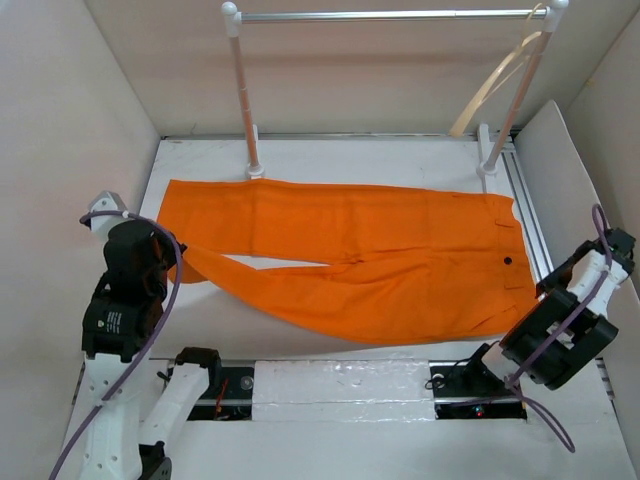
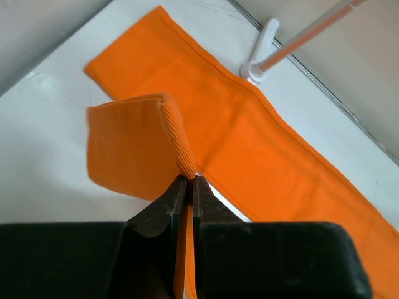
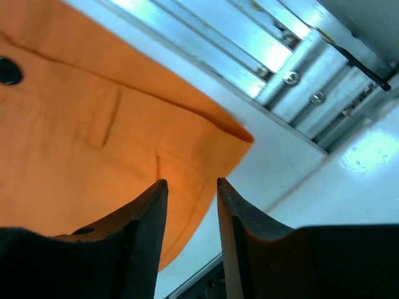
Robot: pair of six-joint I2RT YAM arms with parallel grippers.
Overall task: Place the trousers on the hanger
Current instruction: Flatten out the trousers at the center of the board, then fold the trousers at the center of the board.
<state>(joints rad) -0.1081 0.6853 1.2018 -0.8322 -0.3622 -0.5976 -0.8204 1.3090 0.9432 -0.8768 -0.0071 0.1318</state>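
The bright orange trousers (image 1: pixel 380 250) lie flat across the table, waistband to the right, with a small dark button (image 1: pixel 508 262). My left gripper (image 1: pixel 172 260) is shut on the hem of the near leg. In the left wrist view the jaws (image 2: pixel 188 179) pinch the folded hem edge, and the cloth (image 2: pixel 131 146) stands up in front of them. My right gripper (image 1: pixel 545 292) is open at the waistband's near right corner. In the right wrist view its fingers (image 3: pixel 190 182) straddle the cloth edge (image 3: pixel 124 156) without gripping. The pale beige hanger (image 1: pixel 487 85) hangs from the rack's right end.
A rack with copper-pink posts (image 1: pixel 245 95) and a silver bar (image 1: pixel 390 15) stands at the back; one post base (image 2: pixel 259 62) sits next to the far leg. A metal rail (image 1: pixel 530 215) runs along the right side. White walls enclose the table.
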